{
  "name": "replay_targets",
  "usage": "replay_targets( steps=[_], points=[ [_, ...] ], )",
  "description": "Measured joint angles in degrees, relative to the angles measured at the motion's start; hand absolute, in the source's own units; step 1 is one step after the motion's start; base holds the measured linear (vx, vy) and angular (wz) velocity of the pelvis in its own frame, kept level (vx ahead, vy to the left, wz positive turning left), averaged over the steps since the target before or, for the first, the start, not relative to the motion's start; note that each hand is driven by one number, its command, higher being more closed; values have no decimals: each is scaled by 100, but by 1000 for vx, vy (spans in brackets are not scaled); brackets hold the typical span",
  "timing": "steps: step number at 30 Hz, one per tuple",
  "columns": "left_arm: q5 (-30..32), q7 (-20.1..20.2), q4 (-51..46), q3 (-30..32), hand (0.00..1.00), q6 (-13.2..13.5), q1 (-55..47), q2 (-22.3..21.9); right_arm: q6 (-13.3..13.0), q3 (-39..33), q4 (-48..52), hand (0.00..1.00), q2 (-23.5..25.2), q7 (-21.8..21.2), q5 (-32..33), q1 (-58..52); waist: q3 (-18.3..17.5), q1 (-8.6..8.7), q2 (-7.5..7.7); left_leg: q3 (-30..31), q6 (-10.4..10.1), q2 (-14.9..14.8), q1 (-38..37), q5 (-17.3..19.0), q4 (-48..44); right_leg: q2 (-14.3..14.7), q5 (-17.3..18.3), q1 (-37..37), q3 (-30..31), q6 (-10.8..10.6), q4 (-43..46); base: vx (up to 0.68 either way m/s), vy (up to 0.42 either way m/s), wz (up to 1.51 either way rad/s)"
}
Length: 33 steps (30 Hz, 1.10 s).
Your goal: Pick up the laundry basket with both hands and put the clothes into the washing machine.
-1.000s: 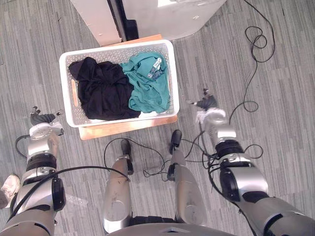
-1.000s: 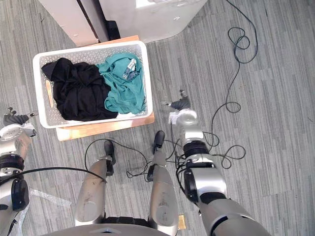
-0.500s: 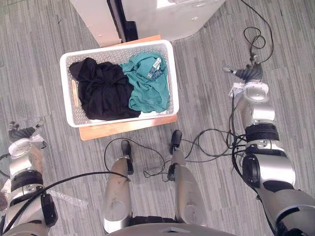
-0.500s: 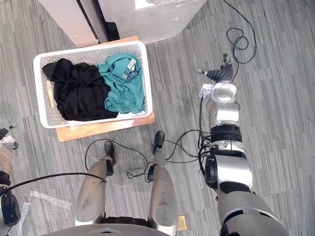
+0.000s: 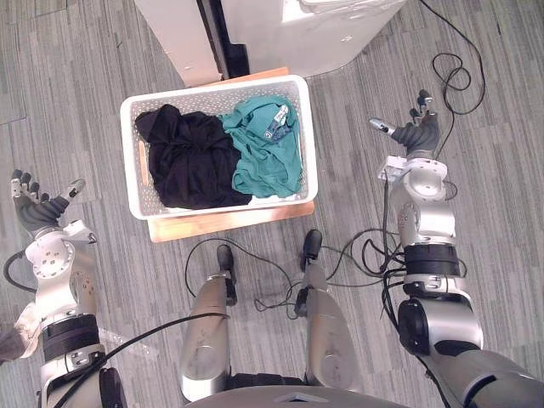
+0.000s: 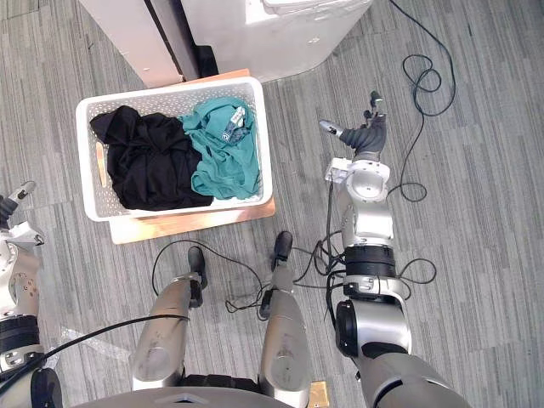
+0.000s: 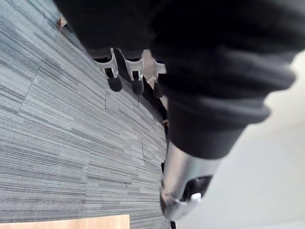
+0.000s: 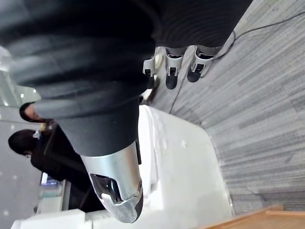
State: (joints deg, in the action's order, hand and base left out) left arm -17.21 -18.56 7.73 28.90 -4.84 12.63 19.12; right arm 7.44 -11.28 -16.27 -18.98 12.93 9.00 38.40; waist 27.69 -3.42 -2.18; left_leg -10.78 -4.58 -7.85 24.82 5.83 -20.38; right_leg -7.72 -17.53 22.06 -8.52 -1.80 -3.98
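Found the white perforated plastic laundry basket [image 5: 221, 207] sitting on a flat pale wooden board [image 5: 229, 223] on the grey striped carpet floor [image 5: 85, 102], just in front of the white rounded washing machine [image 5: 314, 34]. Noted a crumpled black garment [image 5: 191, 161] filling its left half and a teal garment [image 5: 263, 153] its right, both lying inside the walls. Saw the left hand [image 5: 36, 208] out to the basket's left and the right hand [image 5: 416, 134] out to its right. Found each well apart from the walls, fingers straight and spread, thumb out, nothing held. Judged the lift not yet begun, both hands needing first to close in on the end walls.

Rated uneven arrival as the chief risk: one hand touching first and shoving the light basket sideways on the board, perhaps off its edge. Feared also a hold taken too low on the perforated walls, slipping upward under load, or dark fingertips snagging in the holes. Expected unequal lifting heights to tilt the basket, sliding the loose clothes to one end or over the rim. Counted the machine's nearness as a hazard too, the far rim liable to knock its front on the way up.
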Motion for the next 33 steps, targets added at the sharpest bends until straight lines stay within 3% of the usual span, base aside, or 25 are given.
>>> replay_targets(
  steps=[11,20,33],
  points=[
    [5,49,27,-409,0,43,79,-8,2,539,-54,0,159,-213,-49,33,0,-27,-1,2,2,6,9,2,3,1,-4,14,-5,2,0,0,0,0],
    [52,19,1181,-664,0,21,1008,80,10,911,-560,0,502,-216,-267,356,0,-23,0,-5,-5,-27,236,23,-122,19,-24,201,6,27,7,-16,-1,0],
    [50,-8,1792,-1118,0,16,1595,306,6,956,-746,0,637,-86,-293,540,-2,39,3,-21,-10,-98,451,87,-257,71,-25,417,52,29,94,-10,-9,-2]
  ],
)
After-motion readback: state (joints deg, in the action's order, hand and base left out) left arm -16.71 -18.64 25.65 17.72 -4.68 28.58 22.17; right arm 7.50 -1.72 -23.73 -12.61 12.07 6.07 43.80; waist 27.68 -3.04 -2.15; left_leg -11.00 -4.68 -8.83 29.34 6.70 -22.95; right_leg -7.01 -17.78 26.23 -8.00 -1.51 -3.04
